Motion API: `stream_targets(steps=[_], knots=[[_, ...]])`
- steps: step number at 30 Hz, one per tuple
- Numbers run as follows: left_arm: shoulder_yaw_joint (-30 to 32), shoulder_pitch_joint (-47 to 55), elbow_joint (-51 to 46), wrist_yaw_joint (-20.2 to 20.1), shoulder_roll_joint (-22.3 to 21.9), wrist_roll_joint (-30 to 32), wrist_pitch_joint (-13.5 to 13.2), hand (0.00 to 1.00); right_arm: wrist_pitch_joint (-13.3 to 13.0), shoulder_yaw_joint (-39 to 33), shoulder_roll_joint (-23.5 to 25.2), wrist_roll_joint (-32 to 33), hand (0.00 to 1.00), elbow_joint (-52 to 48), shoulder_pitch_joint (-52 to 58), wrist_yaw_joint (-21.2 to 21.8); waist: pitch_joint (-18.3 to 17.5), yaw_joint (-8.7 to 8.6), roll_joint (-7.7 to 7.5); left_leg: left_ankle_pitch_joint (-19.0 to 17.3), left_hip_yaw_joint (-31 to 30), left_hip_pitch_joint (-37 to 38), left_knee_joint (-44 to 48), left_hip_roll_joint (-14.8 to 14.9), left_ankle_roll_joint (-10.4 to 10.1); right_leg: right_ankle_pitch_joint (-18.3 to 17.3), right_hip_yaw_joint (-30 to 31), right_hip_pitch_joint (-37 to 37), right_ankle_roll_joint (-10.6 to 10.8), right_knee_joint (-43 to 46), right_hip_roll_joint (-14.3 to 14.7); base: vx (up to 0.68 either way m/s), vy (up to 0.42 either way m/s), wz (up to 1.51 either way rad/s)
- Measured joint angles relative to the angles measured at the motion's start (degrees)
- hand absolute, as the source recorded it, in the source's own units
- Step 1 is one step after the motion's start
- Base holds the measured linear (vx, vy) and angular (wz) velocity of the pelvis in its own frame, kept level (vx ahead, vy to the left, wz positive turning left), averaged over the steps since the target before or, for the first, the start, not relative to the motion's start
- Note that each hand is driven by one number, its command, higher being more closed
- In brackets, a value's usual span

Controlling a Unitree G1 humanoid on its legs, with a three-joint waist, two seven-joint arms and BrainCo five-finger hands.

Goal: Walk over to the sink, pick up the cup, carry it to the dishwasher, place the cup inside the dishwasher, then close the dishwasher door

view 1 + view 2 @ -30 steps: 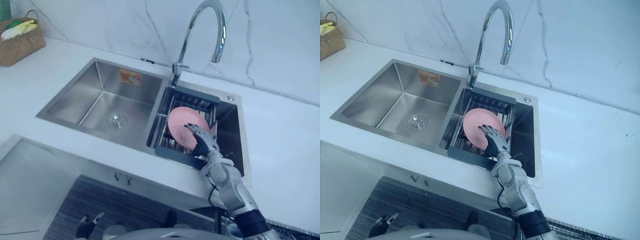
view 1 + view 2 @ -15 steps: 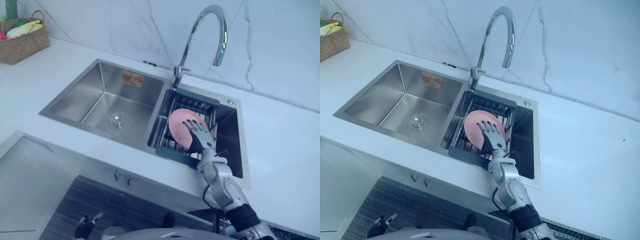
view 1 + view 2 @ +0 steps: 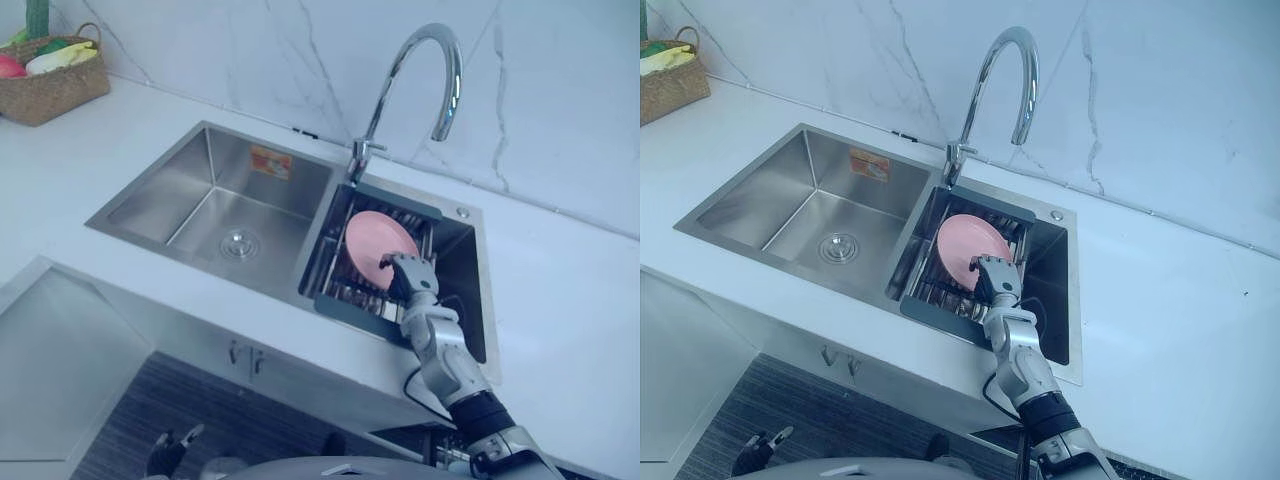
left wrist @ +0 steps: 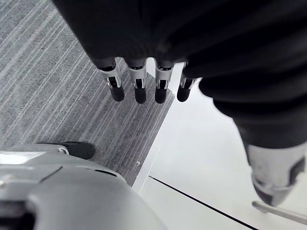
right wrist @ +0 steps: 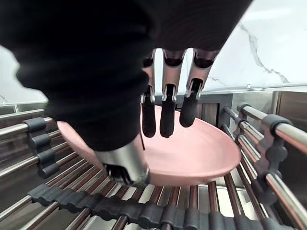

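Observation:
A pink plate (image 3: pixel 372 236) stands tilted in the dark wire rack (image 3: pixel 338 292) that sits in the right basin of the steel sink (image 3: pixel 180 190). My right hand (image 3: pixel 411 276) reaches into the rack from the front. In the right wrist view its fingers (image 5: pixel 168 112) curl down over the inner face of the pink plate (image 5: pixel 206 153) while the thumb (image 5: pixel 125 166) sits against the near rim. No cup is in sight. My left hand (image 4: pixel 140 87) hangs low over the striped floor, fingers straight and empty.
A tall curved faucet (image 3: pixel 440 70) rises behind the rack. The left basin with its drain (image 3: pixel 238 243) holds nothing. A woven basket (image 3: pixel 52 82) of produce stands at the far left of the white counter (image 3: pixel 560 300). Cabinet fronts run below the counter edge.
My right hand's fingers, straight against the plate before, have curled round its rim. The whole picture has shifted a little with the camera.

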Motion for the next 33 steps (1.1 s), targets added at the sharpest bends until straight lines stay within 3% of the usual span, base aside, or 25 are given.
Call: stream_targets(steps=[9,14,15,20,29,33], knots=[[0.0,-0.1,-0.1,0.0,0.0,0.0,0.1,0.0,-0.6,-0.3,0.0,2.4,1.0,0.2,-0.4,-0.5,0.0,-0.03,0.12,0.0,0.1,0.0,-0.1,0.0,0.0,-0.1,0.0,0.0,-0.1,-0.1,0.0,-0.01,-0.001,0.0],[0.0,-0.1,-0.2,0.0,-0.2,0.0,0.3,0.0,-2.9,-1.7,0.0,6.4,1.0,-1.5,0.9,-3.2,-0.1,0.01,0.75,0.0,0.1,0.1,0.0,0.0,0.0,-0.1,0.0,0.1,-0.1,0.2,0.0,0.0,0.0,0.0],[0.1,0.0,-0.2,0.1,-0.4,0.0,0.3,0.0,-3.2,-1.9,0.0,6.8,0.0,-2.3,1.4,-3.5,0.0,-0.01,1.0,0.0,0.1,0.1,0.0,0.0,0.0,-0.1,0.0,0.1,0.0,0.2,0.0,0.0,0.0,0.0],[0.1,0.0,-0.6,0.1,-1.0,0.0,0.2,0.0,-4.3,-3.6,0.0,7.7,0.0,-4.3,3.2,-4.8,0.2,-0.19,1.57,0.0,0.1,0.4,0.1,0.2,0.0,-0.1,-0.1,0.4,0.0,0.2,0.0,0.0,0.0,0.0],[0.1,0.1,-0.7,0.1,-1.1,0.0,0.2,0.0,-4.6,-5.2,0.0,10.9,0.0,-6.9,5.6,-0.1,0.3,-0.47,1.77,-0.1,0.5,0.9,0.0,0.6,-0.2,-0.2,0.1,0.8,0.0,0.2,0.2,-0.02,-0.004,0.0],[0.1,0.1,-0.7,0.1,-1.1,0.0,0.2,0.0,-4.6,-5.2,0.1,11.4,0.0,-7.4,5.8,0.0,0.4,-0.84,1.98,-0.2,0.6,1.0,0.1,0.5,-0.2,-0.2,0.2,0.8,0.0,0.2,0.2,0.0,0.0,0.0]])
